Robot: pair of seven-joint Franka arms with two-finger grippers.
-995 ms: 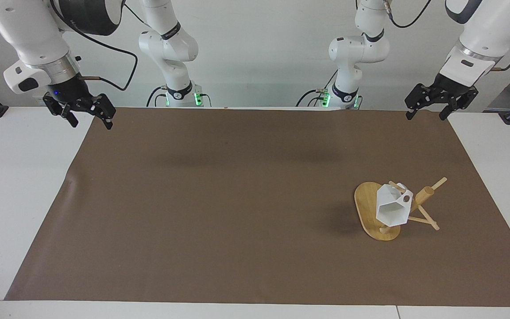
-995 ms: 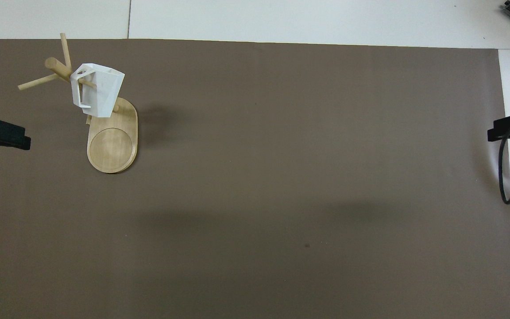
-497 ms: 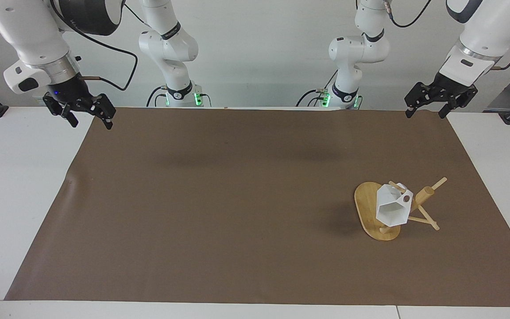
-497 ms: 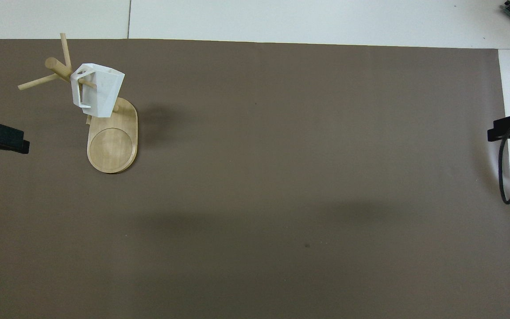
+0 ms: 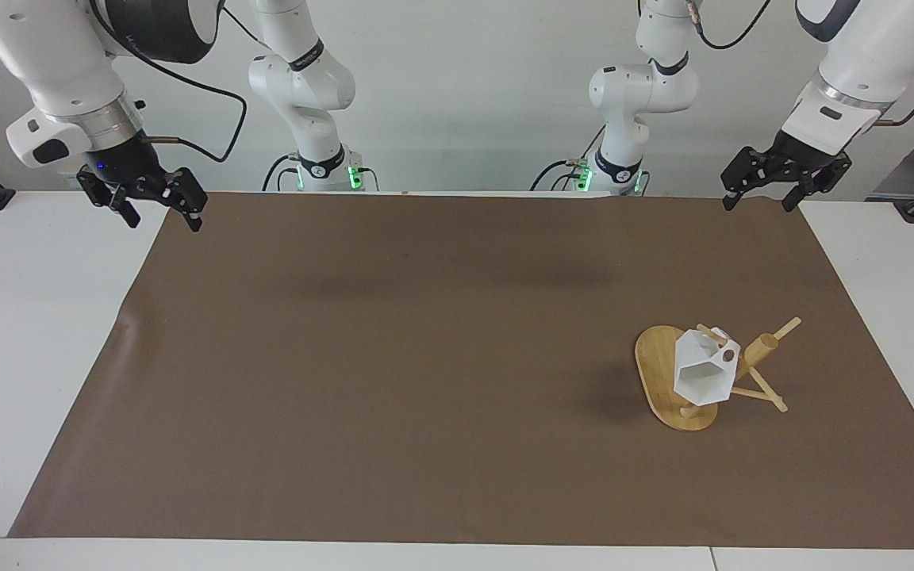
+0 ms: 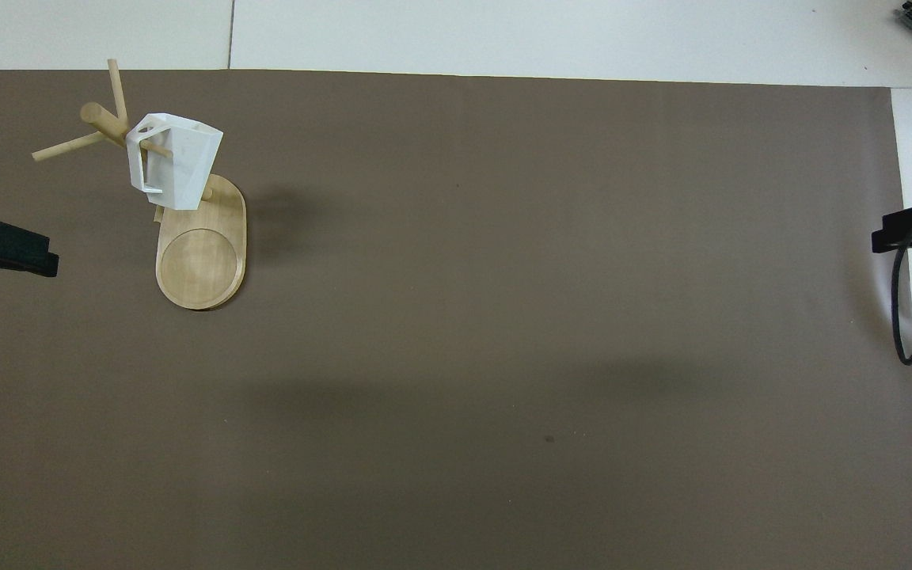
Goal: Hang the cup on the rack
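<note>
A white faceted cup (image 5: pixel 703 376) (image 6: pixel 173 162) hangs by its handle on a peg of the bamboo rack (image 5: pixel 762 349) (image 6: pixel 201 261), which stands toward the left arm's end of the table. My left gripper (image 5: pixel 758 197) is raised over the brown mat's corner close to the robots, open and holding nothing. In the overhead view only one of its fingertips (image 6: pixel 13 252) shows at the frame's edge. My right gripper (image 5: pixel 162 217) hangs open and empty over the mat's corner at the right arm's end, well away from the cup; a fingertip (image 6: pixel 911 230) shows in the overhead view.
A brown mat (image 5: pixel 457 357) covers most of the white table (image 5: pixel 21 333). A black cable (image 6: pixel 911 317) loops down beside the right gripper.
The left gripper has barely moved. The cup, the rack and the right gripper have not moved.
</note>
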